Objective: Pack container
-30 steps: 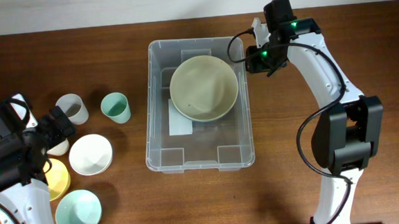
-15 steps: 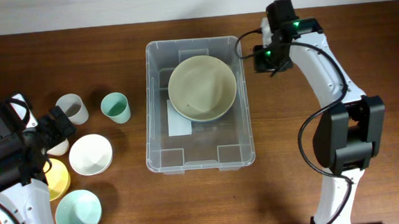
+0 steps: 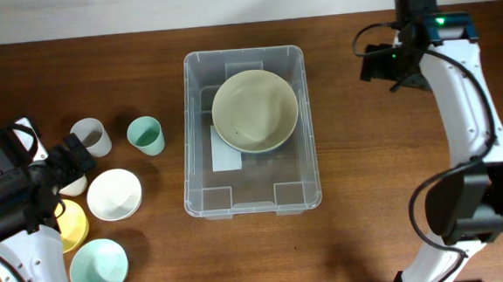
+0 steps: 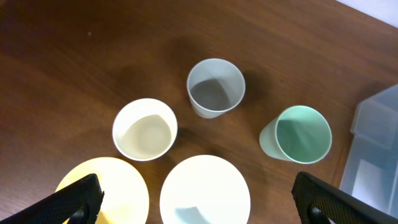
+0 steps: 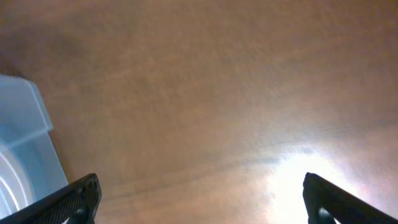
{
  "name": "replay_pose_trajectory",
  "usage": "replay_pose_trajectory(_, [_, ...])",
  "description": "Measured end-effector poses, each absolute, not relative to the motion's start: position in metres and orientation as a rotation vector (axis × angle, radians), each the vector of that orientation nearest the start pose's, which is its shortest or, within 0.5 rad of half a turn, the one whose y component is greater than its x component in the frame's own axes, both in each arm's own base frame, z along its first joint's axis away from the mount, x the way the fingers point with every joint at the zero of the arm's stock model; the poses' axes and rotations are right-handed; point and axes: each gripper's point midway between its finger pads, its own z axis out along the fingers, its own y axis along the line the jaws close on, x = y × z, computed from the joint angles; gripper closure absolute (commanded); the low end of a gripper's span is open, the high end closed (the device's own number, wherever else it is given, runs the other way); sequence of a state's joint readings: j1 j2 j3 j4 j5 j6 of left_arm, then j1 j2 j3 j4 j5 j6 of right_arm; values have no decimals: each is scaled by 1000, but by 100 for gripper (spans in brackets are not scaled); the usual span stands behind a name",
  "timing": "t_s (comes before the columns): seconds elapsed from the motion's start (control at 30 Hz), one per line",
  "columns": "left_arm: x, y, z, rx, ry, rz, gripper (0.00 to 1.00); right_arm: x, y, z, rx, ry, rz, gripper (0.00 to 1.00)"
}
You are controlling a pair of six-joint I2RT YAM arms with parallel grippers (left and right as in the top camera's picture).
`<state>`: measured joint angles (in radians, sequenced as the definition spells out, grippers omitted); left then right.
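The clear plastic container (image 3: 187, 154) stands mid-table with a large beige bowl (image 3: 255, 111) lying inside, over a white label. My right gripper (image 3: 375, 65) hangs open and empty over bare wood, well to the right of the container's far right corner; in the right wrist view that gripper (image 5: 202, 202) has its jaws spread wide, with a corner of the container (image 5: 22, 143) at the left edge. My left gripper (image 3: 68, 167) is open over the crockery on the left; in the left wrist view it (image 4: 199, 202) straddles a white bowl (image 4: 205, 190).
Left of the container stand a grey cup (image 3: 89, 136), a green cup (image 3: 146, 135), a white bowl (image 3: 114, 194), a yellow bowl (image 3: 73, 226) and a pale teal bowl (image 3: 98, 267). A cream cup (image 4: 145, 129) sits under my left gripper.
My right gripper has drawn away to the right from the container's far right rim and opened wide. The container shifted slightly. The left arm has not moved.
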<state>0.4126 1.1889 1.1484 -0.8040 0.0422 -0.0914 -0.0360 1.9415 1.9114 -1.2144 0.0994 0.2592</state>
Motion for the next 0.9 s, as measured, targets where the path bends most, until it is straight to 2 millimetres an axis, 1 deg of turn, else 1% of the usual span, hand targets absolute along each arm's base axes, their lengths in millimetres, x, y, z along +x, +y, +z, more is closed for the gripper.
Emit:
replay_pose_trajectory(0.07, [309, 121, 225, -550, 2353, 93, 1, 426, -34, 186, 459, 2796, -94, 0])
replay_pose_trajectory(0.17, [315, 106, 225, -470, 2369, 78, 1, 406, -33, 203, 490, 2804, -92, 0])
replay_pose_trajectory(0.33, [323, 86, 231, -358, 2373, 72, 1, 370, -32, 247, 506, 2734, -74, 0])
replay_pose_trajectory(0.4, [326, 81, 236, -329, 2368, 76, 0, 349, -31, 262, 504, 2701, -69, 0])
replay_pose_trajectory(0.5, [333, 74, 242, -293, 2363, 74, 1, 317, -30, 268, 507, 2677, -64, 0])
replay_pose_trajectory(0.6, [341, 68, 243, -263, 2369, 67, 1, 288, -28, 257, 508, 2688, -64, 1])
replay_pose_trajectory(0.7, [351, 64, 239, -240, 2399, 60, 1, 263, -25, 235, 500, 2723, -69, 1])
replay_pose_trajectory(0.77, [357, 63, 235, -233, 2440, 59, 2, 253, -22, 221, 491, 2750, -73, 1])
replay_pose_trajectory(0.83, [367, 64, 234, -223, 2483, 59, 2, 243, -20, 203, 481, 2794, -81, 1])
replay_pose_trajectory(0.9, [379, 63, 235, -194, 2549, 54, 2, 238, -17, 188, 470, 2831, -88, 0])
